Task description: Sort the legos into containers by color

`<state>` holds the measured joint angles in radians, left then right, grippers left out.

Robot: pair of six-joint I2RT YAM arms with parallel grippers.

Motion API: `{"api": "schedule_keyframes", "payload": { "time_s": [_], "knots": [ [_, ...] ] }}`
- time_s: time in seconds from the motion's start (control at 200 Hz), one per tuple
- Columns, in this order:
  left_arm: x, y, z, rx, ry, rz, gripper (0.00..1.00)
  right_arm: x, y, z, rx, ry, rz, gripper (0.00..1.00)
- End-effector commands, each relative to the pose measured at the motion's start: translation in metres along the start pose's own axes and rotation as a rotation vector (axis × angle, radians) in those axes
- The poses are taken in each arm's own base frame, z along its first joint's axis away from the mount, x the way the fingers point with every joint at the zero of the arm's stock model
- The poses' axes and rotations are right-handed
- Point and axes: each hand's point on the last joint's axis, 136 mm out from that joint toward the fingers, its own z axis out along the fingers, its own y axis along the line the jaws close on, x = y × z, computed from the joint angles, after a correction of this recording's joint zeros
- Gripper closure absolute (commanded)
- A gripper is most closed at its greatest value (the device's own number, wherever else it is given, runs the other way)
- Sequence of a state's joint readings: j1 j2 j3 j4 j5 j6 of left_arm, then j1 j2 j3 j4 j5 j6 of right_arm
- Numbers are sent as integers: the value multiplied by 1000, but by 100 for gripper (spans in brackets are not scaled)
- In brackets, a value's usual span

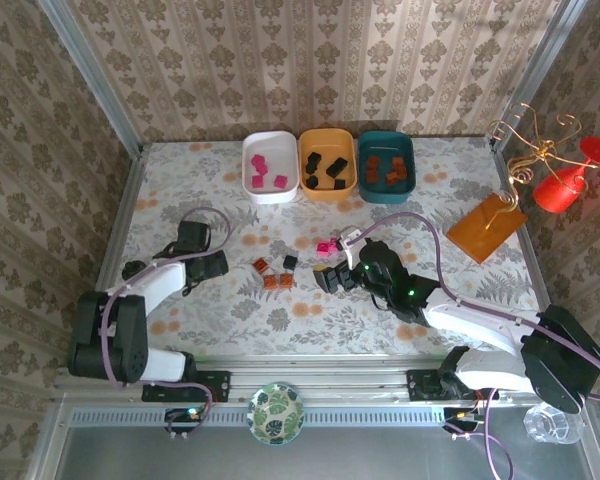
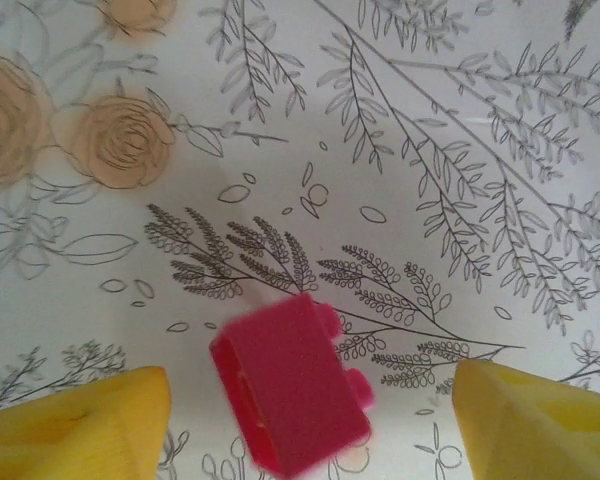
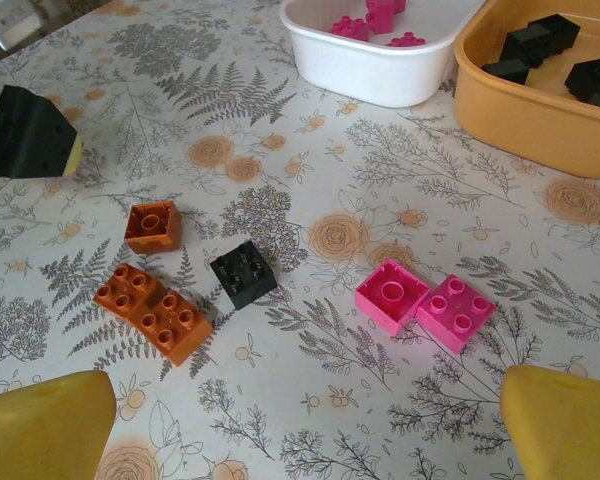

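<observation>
Lego (image 2: 290, 400) (magenta, tipped) between left claw (image 2: 310, 415) fingers (image 2: 80, 430)

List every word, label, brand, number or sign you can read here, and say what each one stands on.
None: no readable text in any view.
The tablecloth carries only a flower print; the white tray, orange-yellow tray, teal tray and orange card show no markings.
Studs on the pink legos: any embossing is too small to read.
</observation>
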<state>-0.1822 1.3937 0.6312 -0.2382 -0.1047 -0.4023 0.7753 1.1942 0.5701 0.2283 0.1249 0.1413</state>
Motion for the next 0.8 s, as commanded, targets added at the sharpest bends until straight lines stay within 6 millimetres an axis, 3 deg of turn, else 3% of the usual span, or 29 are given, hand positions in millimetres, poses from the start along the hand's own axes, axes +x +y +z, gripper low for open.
{"api": "schedule_keyframes", "payload": {
  "time_s": [0.0, 0.22, 0.56, 0.665, 0.795],
  "knots": [
    [-18, -9, 4, 29, -22, -25, 28, -7, 0, -1, 14, -10, 14, 0],
    [-27, -15, 11, 43, -23, 1, 36, -6, 0, 1, 13, -6, 13, 0],
    [-19, -22, 21, 56, 4, 29, 56, -6, -1, 1, 18, -1, 9, 0],
    [-24, -28, 15, 64, -20, 42, 62, -6, -1, 0, 22, -3, 8, 0],
    [-44, -44, -6, 80, -106, 70, 65, -6, -2, -1, 25, -4, 9, 0]
  ]
}}
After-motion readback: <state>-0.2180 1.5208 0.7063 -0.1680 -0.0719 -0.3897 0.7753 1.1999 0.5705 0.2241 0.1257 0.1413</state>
